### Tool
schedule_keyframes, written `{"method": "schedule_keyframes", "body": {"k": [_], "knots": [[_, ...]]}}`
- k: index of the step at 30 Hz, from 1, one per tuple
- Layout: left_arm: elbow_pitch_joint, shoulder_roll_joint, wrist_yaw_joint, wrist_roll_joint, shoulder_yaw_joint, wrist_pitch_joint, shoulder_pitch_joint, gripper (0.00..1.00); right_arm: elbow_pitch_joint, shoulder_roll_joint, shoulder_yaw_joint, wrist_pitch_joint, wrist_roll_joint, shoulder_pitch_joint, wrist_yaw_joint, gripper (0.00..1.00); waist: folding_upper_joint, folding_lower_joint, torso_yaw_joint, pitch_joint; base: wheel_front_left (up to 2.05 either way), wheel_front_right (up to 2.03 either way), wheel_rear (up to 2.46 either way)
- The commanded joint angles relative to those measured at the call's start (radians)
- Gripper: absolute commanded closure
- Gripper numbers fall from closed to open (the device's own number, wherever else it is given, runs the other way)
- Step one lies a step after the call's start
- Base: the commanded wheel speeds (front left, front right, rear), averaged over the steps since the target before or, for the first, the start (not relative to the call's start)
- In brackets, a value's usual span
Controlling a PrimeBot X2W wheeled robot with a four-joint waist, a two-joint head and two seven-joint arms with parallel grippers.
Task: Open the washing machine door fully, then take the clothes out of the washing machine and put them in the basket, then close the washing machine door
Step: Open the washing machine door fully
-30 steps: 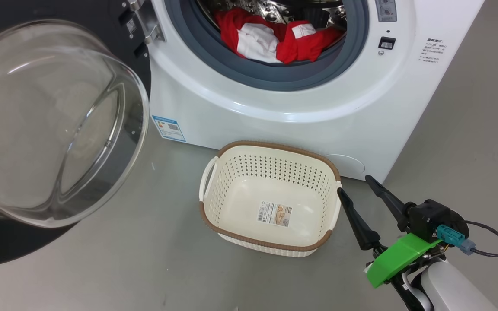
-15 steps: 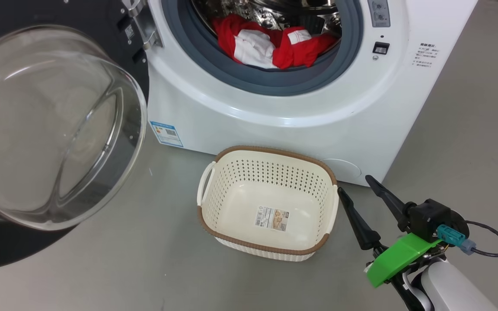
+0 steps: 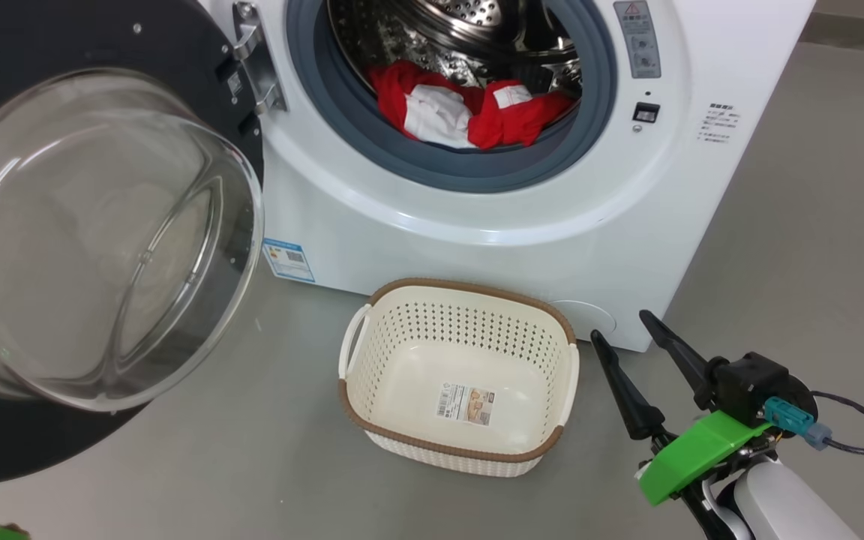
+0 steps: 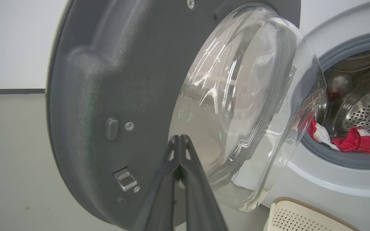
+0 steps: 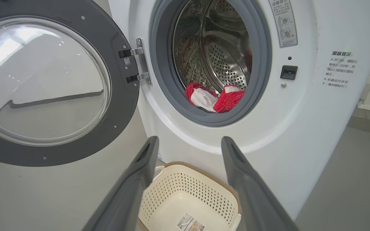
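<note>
The washing machine [image 3: 477, 232] stands with its door [image 3: 94, 225] swung out to the left, the glass bulge facing me. Red and white clothes [image 3: 469, 112] lie at the front of the steel drum, also visible in the right wrist view [image 5: 215, 99]. The cream basket [image 3: 372, 405] sits on the floor before the machine, holding nothing but its label. My right gripper [image 3: 619, 325] hovers open just right of the basket, fingers pointing at the machine. My left gripper [image 4: 180, 138] is shut on nothing, its tips close to the door's [image 4: 108, 96] dark inner face beside the glass; I cannot tell whether they touch.
Grey floor spreads around the machine and basket. The open door overhangs the floor on the left. A black cable [image 3: 859, 435] trails from my right wrist. A wall with a dark baseboard [image 4: 11, 91] runs behind the door.
The head camera has tilted up, so the drum and the whole scene sit lower in the picture. My right gripper stays open in the same spot beside the basket.
</note>
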Motion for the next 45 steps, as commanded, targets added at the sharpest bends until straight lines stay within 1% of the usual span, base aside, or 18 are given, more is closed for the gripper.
{"method": "schedule_keyframes", "body": {"k": [1, 8, 13, 17, 22, 33, 41, 45], "knots": [[-0.051, 0.026, 0.002, -0.002, 0.015, -0.005, 0.010, 0.00, -0.029, 0.002, 0.008, -0.009, 0.004, 0.007, 0.006, 0.00, -0.0001, 0.0000, -0.009, -0.009, 0.00, 0.00, 0.00], [-0.138, -0.010, 0.002, 0.020, -0.045, -0.005, 0.077, 0.00, -0.039, 0.006, -0.005, -0.009, 0.005, 0.024, 0.006, 0.00, -0.0001, 0.0000, -0.035, -0.018, 0.00, 0.00, 0.00], [-0.205, -0.024, 0.002, 0.024, -0.111, -0.005, 0.115, 0.00, -0.046, 0.012, -0.022, -0.009, 0.003, 0.031, 0.006, 0.00, -0.0001, 0.0000, -0.074, -0.015, 0.00, 0.00, 0.00], [-0.246, -0.022, 0.002, 0.008, -0.170, -0.005, 0.140, 0.00, -0.055, 0.017, -0.036, -0.009, -0.001, 0.036, 0.006, 0.00, -0.0001, 0.0000, -0.115, -0.008, 0.00, 0.00, 0.00], [-0.274, -0.017, 0.002, 0.000, -0.219, -0.005, 0.153, 0.00, -0.067, 0.022, -0.055, -0.009, -0.008, 0.039, 0.006, 0.00, -0.0001, 0.0000, -0.172, 0.005, 0.00, 0.00, 0.00], [-0.303, -0.017, 0.002, -0.015, -0.262, -0.005, 0.162, 0.00, -0.090, 0.033, -0.110, -0.009, -0.022, 0.058, 0.006, 0.00, -0.0001, 0.0000, -0.287, 0.023, 0.00, 0.00, 0.00], [-0.317, -0.021, 0.002, -0.016, -0.299, -0.005, 0.166, 0.00, -0.106, 0.033, -0.152, -0.009, -0.027, 0.085, 0.006, 0.00, -0.0001, 0.0000, -0.343, 0.025, 0.00, 0.00, 0.00], [-0.323, -0.024, 0.002, -0.015, -0.300, -0.005, 0.166, 0.00, -0.116, 0.035, -0.167, -0.009, -0.031, 0.094, 0.006, 0.00, -0.0001, 0.0000, -0.362, 0.028, 0.00, 0.00, 0.00]]}}
